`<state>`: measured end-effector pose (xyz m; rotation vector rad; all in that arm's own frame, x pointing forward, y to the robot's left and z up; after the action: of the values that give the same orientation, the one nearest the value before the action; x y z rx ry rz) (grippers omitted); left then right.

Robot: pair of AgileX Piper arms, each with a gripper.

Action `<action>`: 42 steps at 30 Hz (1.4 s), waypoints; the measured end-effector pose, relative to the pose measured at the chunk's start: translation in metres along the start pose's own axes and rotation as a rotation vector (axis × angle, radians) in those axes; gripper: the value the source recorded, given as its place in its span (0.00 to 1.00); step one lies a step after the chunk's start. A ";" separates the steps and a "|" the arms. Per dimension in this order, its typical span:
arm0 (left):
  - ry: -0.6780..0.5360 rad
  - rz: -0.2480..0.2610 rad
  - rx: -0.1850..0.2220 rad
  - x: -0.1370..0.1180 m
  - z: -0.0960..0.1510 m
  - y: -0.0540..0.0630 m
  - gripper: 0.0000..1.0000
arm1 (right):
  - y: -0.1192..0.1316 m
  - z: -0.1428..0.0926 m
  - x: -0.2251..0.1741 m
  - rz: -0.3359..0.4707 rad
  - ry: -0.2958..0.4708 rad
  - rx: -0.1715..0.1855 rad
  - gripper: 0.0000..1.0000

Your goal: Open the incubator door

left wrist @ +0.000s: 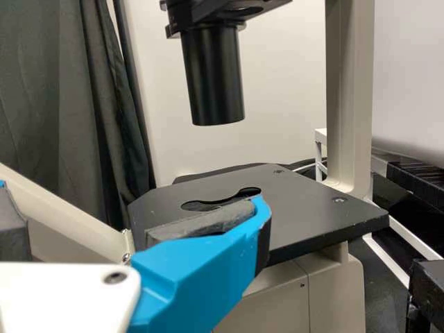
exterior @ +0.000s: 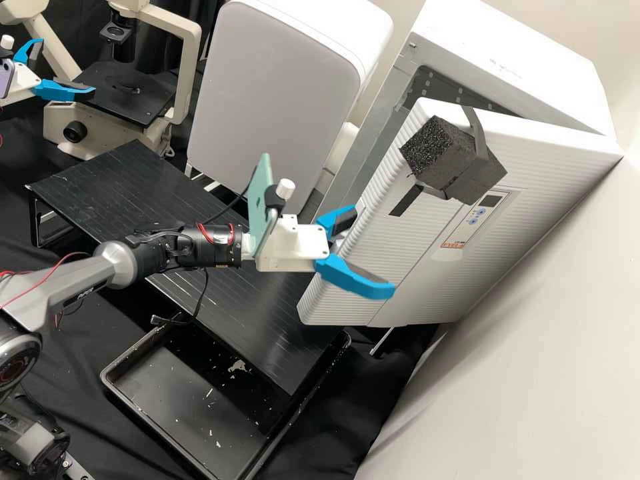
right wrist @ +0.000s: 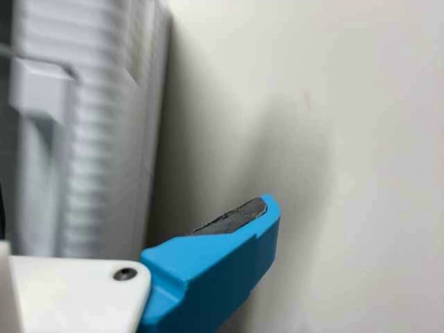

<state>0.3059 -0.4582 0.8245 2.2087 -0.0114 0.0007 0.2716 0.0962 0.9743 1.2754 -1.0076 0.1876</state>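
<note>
Two fingers stand apart on the left hand (exterior: 65, 67), whose mount is cut off at the high view's left edge; it is near the microscope (exterior: 191, 73), its top out of frame. Next comes the black bench (exterior: 140, 190). The right hand (exterior: 373, 252) is also spread, one finger across the incubator door (exterior: 413, 267); whether it touches I cannot tell. That door stands ajar at right, its long axis slanting from upper right to lower left, free edge to the left, outer face toward lower right. A dark block (exterior: 453, 163) covers part of it, and it hides most of the incubator's (exterior: 513, 60) interior.
</note>
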 end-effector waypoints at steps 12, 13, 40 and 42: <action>0.000 0.000 0.000 0.000 0.000 0.000 1.00 | 0.009 0.012 0.014 -0.010 -0.274 -0.053 1.00; 0.000 0.000 0.000 0.000 0.000 0.000 1.00 | 0.012 0.015 0.016 -0.014 -0.314 -0.083 1.00; 0.000 0.000 0.000 0.000 0.000 0.000 1.00 | 0.033 0.011 -0.011 0.006 -0.216 -0.124 1.00; 0.000 0.000 0.000 0.000 0.000 0.000 1.00 | 0.044 0.009 -0.018 0.036 -0.161 -0.123 1.00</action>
<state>0.3059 -0.4582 0.8245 2.2087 -0.0114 0.0007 0.2285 0.1106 0.9918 1.1746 -1.1625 0.0494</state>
